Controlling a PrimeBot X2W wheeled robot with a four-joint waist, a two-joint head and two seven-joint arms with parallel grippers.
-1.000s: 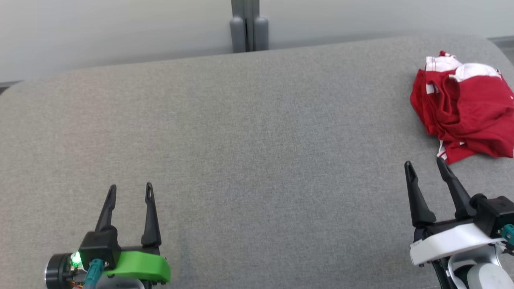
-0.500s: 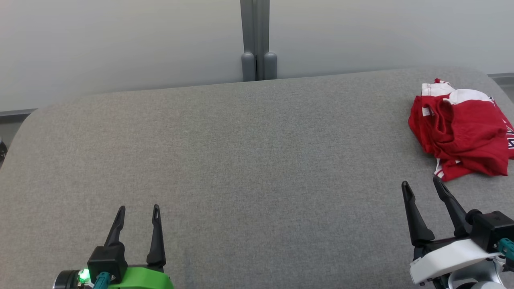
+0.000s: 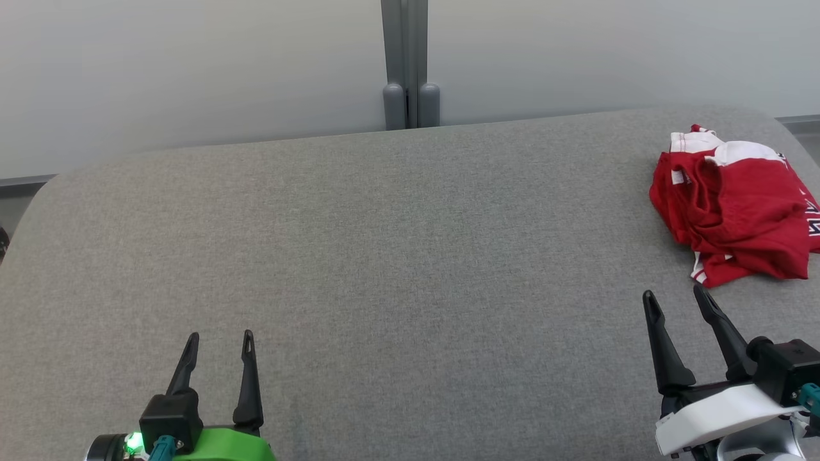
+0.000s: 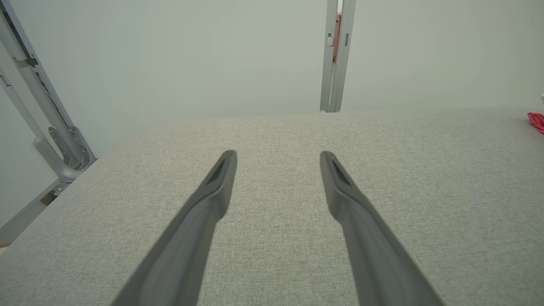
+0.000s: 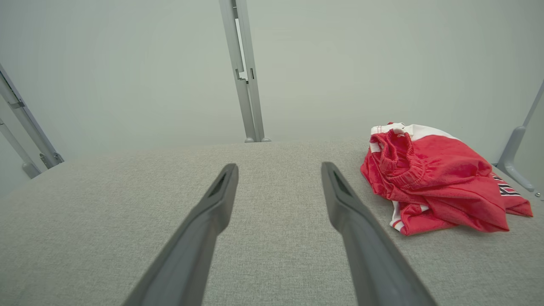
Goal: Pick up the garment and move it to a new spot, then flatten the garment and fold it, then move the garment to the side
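Note:
The garment point(image 3: 737, 205) is a crumpled heap of red cloth with white trim, lying at the far right of the grey table point(image 3: 397, 256). The right wrist view has the garment point(image 5: 437, 182) just right of and beyond the fingers, with its elastic waistband bunched on top. My right gripper point(image 3: 674, 296) hovers open just short of the heap's near edge, touching nothing. Over the table's near left my left gripper point(image 3: 220, 337) stands open with nothing between its fingers. A sliver of the red garment point(image 4: 536, 121) shows at the right edge of the left wrist view.
A grey post point(image 3: 409, 64) stands against the pale wall behind the table's far edge. Metal frame struts point(image 4: 46, 123) stand off the table's left end. The table's corners are rounded, and the garment lies close to the right edge.
The head camera tilted up over the second, so the table and garment sit lower in the picture. Both grippers stay open, and the garment lies as before.

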